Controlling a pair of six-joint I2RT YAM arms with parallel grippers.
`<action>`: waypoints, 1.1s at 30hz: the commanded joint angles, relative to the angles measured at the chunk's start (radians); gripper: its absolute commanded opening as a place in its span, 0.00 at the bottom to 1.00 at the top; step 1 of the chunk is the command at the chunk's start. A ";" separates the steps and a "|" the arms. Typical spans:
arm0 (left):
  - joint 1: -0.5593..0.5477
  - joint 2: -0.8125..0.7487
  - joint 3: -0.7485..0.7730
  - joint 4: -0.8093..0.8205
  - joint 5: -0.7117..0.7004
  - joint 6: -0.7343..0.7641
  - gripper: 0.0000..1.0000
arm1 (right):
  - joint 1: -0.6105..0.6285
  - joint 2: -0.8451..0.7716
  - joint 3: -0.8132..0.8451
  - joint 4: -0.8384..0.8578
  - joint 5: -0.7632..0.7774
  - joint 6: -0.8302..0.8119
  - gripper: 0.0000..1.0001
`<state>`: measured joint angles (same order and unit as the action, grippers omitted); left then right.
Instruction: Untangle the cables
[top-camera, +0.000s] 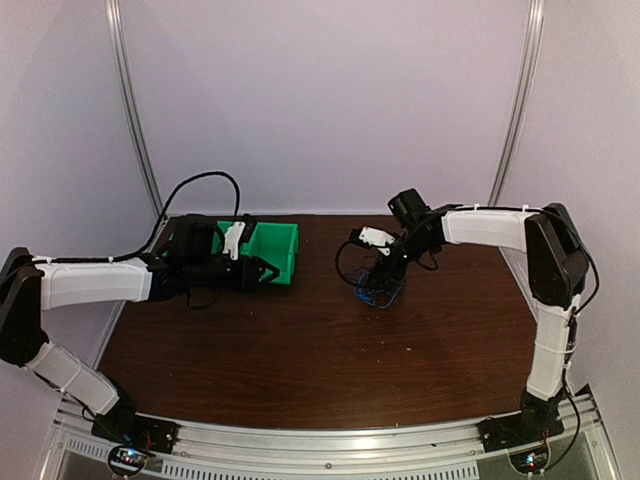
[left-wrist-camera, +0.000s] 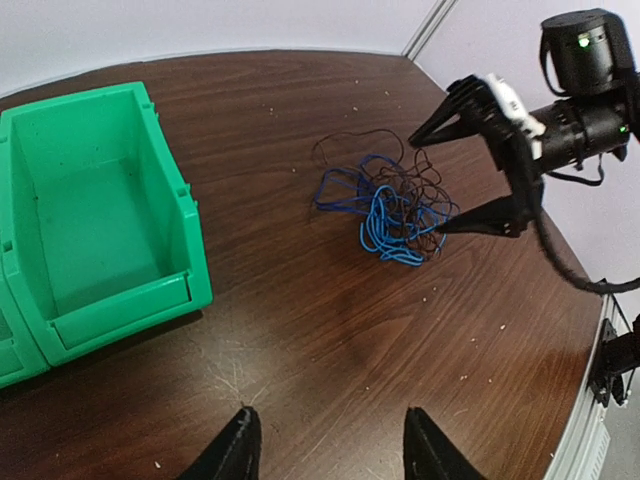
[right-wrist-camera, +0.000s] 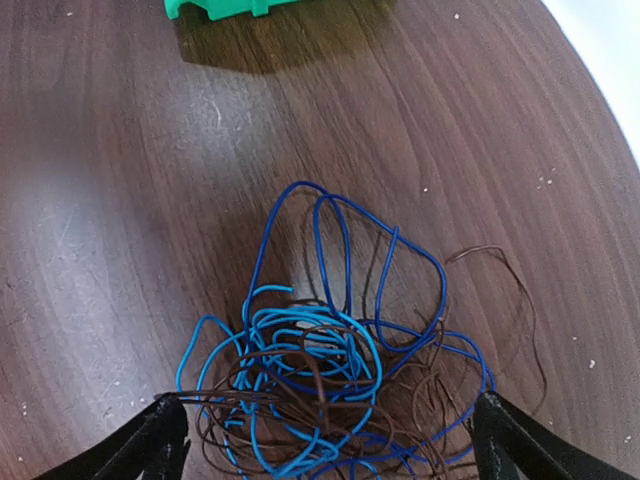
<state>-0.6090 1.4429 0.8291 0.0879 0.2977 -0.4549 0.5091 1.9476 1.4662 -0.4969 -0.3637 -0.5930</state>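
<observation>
Top external view shows a dark wood-grain tabletop (top-camera: 300, 360) with both arms bolted at its near edge; the left arm (top-camera: 90, 283) runs along the left edge and bends inward toward the far left corner, while the right arm (top-camera: 490, 228) rises along the right edge and stretches inward over the far half of the tabletop; a green bin (top-camera: 275, 250) sits by the far edge, left of centre, open side up, and the left wrist view shows its inside bare (left-wrist-camera: 100, 220); the left end effector (top-camera: 262, 272) hangs just beside the bin on its near side, and in its own camera its two dark fingers are spread apart with only bare wood between them (left-wrist-camera: 330, 445); the right end effector (left-wrist-camera: 430, 185) is lowered over the tangle with its jaws spread wide, one finger on each side of the heap, and its own camera shows the two black fingers at the lower corners with the wires lying between them (right-wrist-camera: 335, 440), not clamped; the cables (top-camera: 378, 292) lie in one loose knot on the tabletop, a little right of centre and nearer the far edge than the near one, well apart from the bin; bright blue loops are interlaced with thin dark strands (left-wrist-camera: 385, 205); several blue loops fan out toward the bin's side, and one dark strand curls away alone at the knot's edge (right-wrist-camera: 330, 360).
</observation>
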 joint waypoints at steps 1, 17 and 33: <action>-0.005 -0.045 0.000 0.100 0.010 -0.034 0.50 | 0.025 0.090 0.080 -0.049 0.070 0.063 1.00; -0.030 0.053 0.000 0.237 0.132 -0.044 0.39 | 0.026 -0.034 -0.108 -0.016 0.049 0.039 0.41; -0.247 0.334 0.036 0.472 0.208 0.198 0.42 | 0.022 -0.341 -0.383 -0.083 -0.142 -0.046 0.18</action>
<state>-0.8230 1.7206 0.8307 0.4473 0.4911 -0.3557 0.5308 1.6375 1.1328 -0.5526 -0.4835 -0.6090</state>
